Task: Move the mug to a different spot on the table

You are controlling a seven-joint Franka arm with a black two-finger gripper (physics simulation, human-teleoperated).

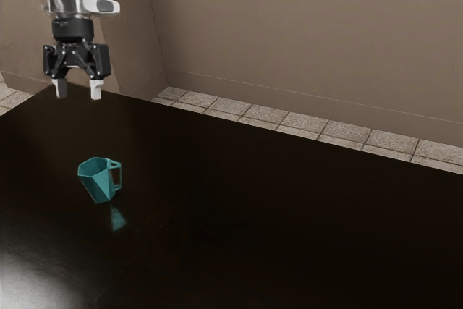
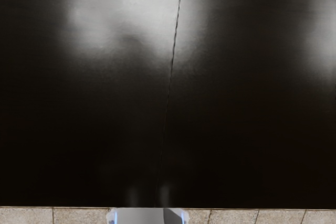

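A teal mug [image 1: 99, 179] with an angular body stands on the dark glossy table [image 1: 275, 208], its handle toward the exterior view's right. My gripper [image 1: 78, 94] hangs high above the table's back edge, up and slightly left of the mug in the exterior view. Its fingers are open and hold nothing. The wrist view looks straight down on the dark tabletop [image 2: 105, 129], with a thin seam [image 2: 169, 93] running across it.
Beyond the table's far edge lies a tiled floor [image 1: 304, 122] below a beige wall [image 1: 304, 27]. A strip of the same tiles [image 2: 273, 216] borders the table in the wrist view. The tabletop stretches bare to the exterior view's right.
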